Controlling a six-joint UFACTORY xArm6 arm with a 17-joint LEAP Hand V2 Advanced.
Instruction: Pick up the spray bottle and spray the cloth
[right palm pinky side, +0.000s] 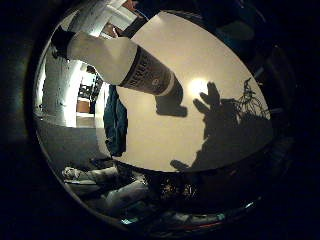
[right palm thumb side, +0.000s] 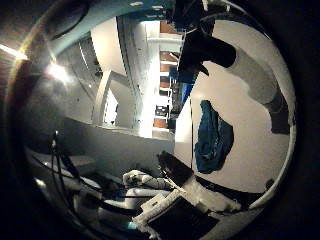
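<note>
1. The desk (right palm pinky side: 215, 65) is a pale, bare surface, and the palm looks down on it from some way above; a spread-fingered shadow of the hand falls on it beside the bottle's own shadow.
2. The cloth (right palm thumb side: 212, 137) is a crumpled teal heap lying on the desk near its edge, well apart from the bottle's base.
3. The spray bottle (right palm pinky side: 122, 62) stands on the desk, white-bodied with a dark label band and a black trigger head. It looms large in the little-finger-side view, so it is close to the palm. Its long axis runs upright from the desk, its head towards the camera.
4. No part of the hand itself shows clearly, so I cannot tell how it is set; nothing suggests the bottle is held.
5. The coming move turns on closing sideways onto the upright body.
</note>
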